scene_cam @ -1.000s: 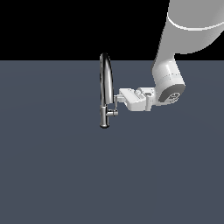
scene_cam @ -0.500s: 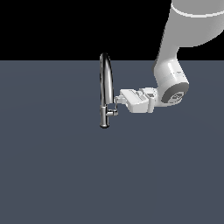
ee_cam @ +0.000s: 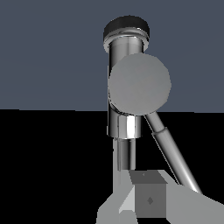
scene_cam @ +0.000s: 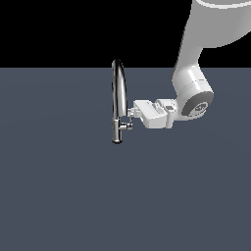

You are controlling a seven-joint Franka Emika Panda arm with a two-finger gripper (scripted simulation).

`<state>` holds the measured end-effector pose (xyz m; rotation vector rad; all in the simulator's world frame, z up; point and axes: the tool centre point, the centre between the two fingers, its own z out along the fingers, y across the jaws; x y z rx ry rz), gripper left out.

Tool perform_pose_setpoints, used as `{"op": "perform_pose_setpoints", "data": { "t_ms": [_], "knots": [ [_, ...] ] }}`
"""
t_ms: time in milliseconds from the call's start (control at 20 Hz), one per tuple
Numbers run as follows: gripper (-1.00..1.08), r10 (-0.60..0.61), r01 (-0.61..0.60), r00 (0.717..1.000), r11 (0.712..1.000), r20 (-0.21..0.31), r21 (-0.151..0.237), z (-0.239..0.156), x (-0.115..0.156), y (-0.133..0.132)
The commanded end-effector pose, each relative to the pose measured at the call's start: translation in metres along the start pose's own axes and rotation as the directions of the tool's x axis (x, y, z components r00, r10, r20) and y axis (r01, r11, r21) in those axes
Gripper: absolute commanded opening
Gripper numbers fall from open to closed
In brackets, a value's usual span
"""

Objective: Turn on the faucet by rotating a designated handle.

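The handle (scene_cam: pixel 126 125) stuck out from the low side of the faucet (scene_cam: pixel 117 100) toward the exterior view's right, on a short stub, so the arm had come at it level from that side. The gripper (scene_cam: pixel 130 115) sat right at the lever, just beside the body, placed to push it round. In the wrist view the stub's round end (ee_cam: pixel 139 84) faced the camera. I couldn't tell how wide the jaws stood, nor whether they gripped anything.
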<state>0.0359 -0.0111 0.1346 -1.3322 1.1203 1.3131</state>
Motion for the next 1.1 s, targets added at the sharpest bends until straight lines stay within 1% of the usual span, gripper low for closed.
{"op": "perform_pose_setpoints", "data": {
  "t_ms": [0,450,500,550,1000,1050],
  "knots": [
    [-1.0,0.01,-0.01,1.0,1.0,0.003,-0.001,-0.003,0.006,0.012],
    [-1.0,0.011,-0.011,1.0,1.0,0.002,0.001,-0.006,0.02,0.044],
    [-1.0,0.011,-0.011,1.0,1.0,0.002,0.001,-0.006,0.02,0.044],
    [-1.0,-0.012,0.012,1.0,1.0,0.005,-0.011,0.002,0.008,0.033],
    [-1.0,0.01,-0.01,1.0,1.0,0.002,0.001,-0.006,0.069,0.057],
    [-1.0,0.01,-0.01,1.0,1.0,0.002,0.001,-0.006,0.069,0.057]
  ]
}}
